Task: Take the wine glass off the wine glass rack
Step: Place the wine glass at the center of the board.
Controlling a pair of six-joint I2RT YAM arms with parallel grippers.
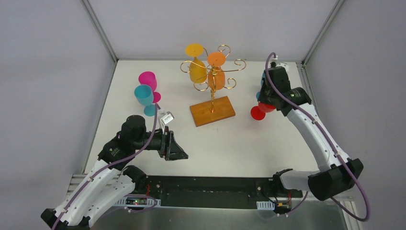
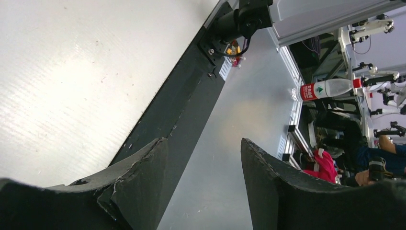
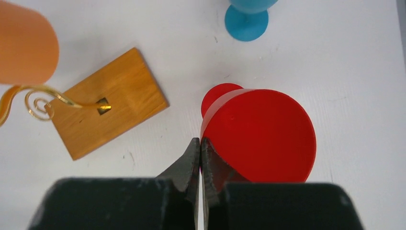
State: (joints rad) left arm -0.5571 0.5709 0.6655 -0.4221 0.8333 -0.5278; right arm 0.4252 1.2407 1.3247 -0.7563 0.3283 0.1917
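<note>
The wine glass rack [image 1: 218, 112] stands mid-table; two glasses hang bowl-down from it, the yellow glass [image 1: 197, 71] and orange glass [image 1: 216, 76], feet caught in its scrolls, which holds them. Three stand freed: pink glass [image 1: 148, 79], teal glass [image 1: 143, 94], blue glass [image 3: 246, 24]. The right gripper [image 3: 200, 148] is pinched together on the red glass's rim, holding it; the left gripper [image 2: 203, 143] has its jaws apart, holding nothing.

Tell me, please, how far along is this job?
Done: the pink glass, teal glass and blue glass stand on the table. In hand: the red glass; left gripper open and empty, right gripper shut on the red glass's rim. Left: the yellow glass and orange glass hang on the rack.
</note>
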